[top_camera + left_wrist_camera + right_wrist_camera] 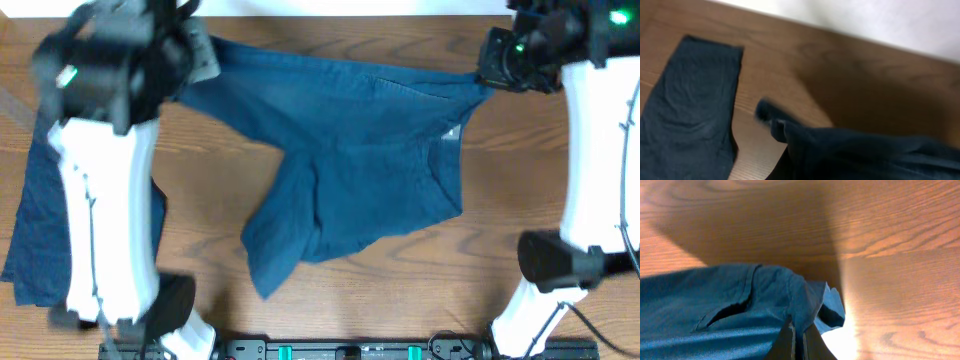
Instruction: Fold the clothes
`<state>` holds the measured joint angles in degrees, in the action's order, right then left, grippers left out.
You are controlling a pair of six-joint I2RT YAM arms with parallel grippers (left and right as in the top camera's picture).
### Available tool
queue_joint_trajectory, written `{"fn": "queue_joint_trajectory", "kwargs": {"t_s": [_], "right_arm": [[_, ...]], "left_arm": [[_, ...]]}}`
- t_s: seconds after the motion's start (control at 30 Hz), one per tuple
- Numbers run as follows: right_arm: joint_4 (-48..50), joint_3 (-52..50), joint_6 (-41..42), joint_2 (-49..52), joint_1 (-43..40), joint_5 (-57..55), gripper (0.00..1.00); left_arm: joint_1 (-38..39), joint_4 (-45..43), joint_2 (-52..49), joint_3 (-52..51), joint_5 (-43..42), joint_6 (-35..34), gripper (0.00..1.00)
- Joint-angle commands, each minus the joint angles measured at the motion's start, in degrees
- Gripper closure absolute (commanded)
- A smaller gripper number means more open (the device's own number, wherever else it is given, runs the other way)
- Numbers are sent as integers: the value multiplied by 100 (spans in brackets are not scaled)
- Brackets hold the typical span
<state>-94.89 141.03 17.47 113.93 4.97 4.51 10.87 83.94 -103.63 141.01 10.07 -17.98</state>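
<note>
while both arms reach toward the far edge of the table (400,300), a pair of dark blue shorts (370,150) is stretched between them. its top edge runs from one gripper to the other, and the rest spreads toward the near side over the wood, one leg ending in a rumpled point near the middle of the table. the left gripper (200,58), blurred in the overhead view, sits at the far left corner of the shorts, pressed together with that corner of cloth running into it. its own wrist camera shows only part of a dark finger and a bunched fold of the shorts (850,152) along the bottom of the frame, raised above the wood with a soft shadow behind it. the right gripper (487,72) is at the far right corner of the shorts, and its wrist view shows its fingers (784,347) closed tight with a fold of the blue cloth (715,305) pinched between them; a stitched seam and a slit-like opening in the fabric lie just beside the tips. a second garment (40,220) of the same dark blue lies flat on the left side of the table, partly hidden under the left arm from overhead. in the left wrist view it appears as a long smooth panel (690,110) flat on the wood, apart from the held shorts.
</note>
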Motion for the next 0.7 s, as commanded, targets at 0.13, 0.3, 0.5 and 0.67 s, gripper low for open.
{"fn": "queue_joint_trajectory", "kwargs": {"t_s": [0.13,0.3,0.5,0.67], "right_arm": [[212,7,-391,979,-498,-922,99],[446,7,-428,1572,-684,-918,98],[782,7,-494,1915,-765,-896,99],[1045,7,-691,2013,-765,-855,99]], "left_arm": [[-219,-251,-1567,31,251,170,94],[-216,-531,-2396,31,212,166,94],[-219,-824,-2743,31,214,323,94],[-247,-1244,-2743,31,216,533,94]]}}
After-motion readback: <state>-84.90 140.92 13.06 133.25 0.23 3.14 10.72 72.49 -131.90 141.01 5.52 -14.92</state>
